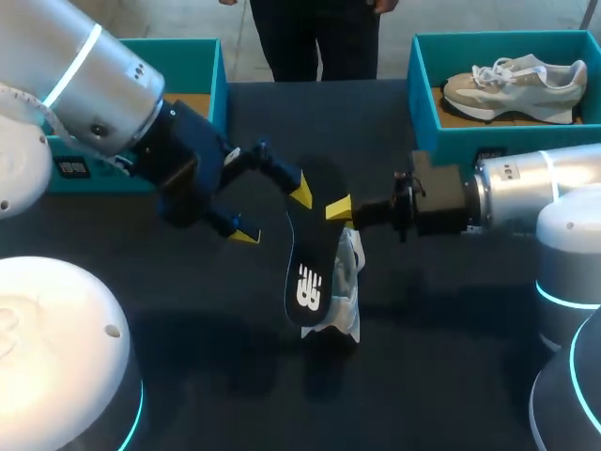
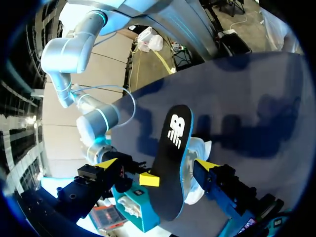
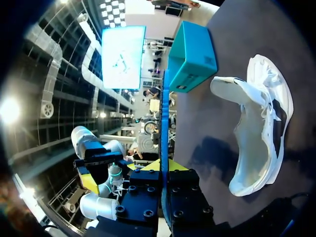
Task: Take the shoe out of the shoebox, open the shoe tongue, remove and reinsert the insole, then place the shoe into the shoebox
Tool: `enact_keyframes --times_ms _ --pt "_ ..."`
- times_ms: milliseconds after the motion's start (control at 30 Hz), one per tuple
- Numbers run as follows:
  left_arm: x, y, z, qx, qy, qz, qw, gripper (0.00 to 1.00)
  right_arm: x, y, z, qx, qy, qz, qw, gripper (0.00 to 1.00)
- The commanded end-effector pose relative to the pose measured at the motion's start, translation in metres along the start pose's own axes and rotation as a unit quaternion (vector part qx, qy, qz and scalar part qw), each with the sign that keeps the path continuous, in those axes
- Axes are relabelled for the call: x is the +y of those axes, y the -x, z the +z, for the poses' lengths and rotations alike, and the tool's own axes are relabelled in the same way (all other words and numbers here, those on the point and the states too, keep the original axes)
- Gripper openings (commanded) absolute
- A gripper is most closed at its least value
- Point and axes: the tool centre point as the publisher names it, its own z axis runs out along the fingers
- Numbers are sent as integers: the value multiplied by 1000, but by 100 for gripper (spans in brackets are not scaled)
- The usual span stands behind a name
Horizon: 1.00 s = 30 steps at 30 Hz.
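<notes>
Right gripper (image 1: pixel 338 209) pinching black insole (image 1: pixel 305 263) over white shoe (image 1: pixel 349 261), left gripper (image 1: pixel 273 214) spread alongside

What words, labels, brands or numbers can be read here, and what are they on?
Insole: one white brand logo, a stylised mark rather than plain words; no other print shows.
Left box: small dark label on its front wall, too small to read.
Right box: small dark label on its front wall, too small to read.
Nothing else on the table carries readable text.
</notes>
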Motion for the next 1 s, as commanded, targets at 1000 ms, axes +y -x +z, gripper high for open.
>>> enact_keyframes --times_ms 1000 --pt "29 15 5 242 27 5 970 100 7 9 13 -24 -52 19 998 0"
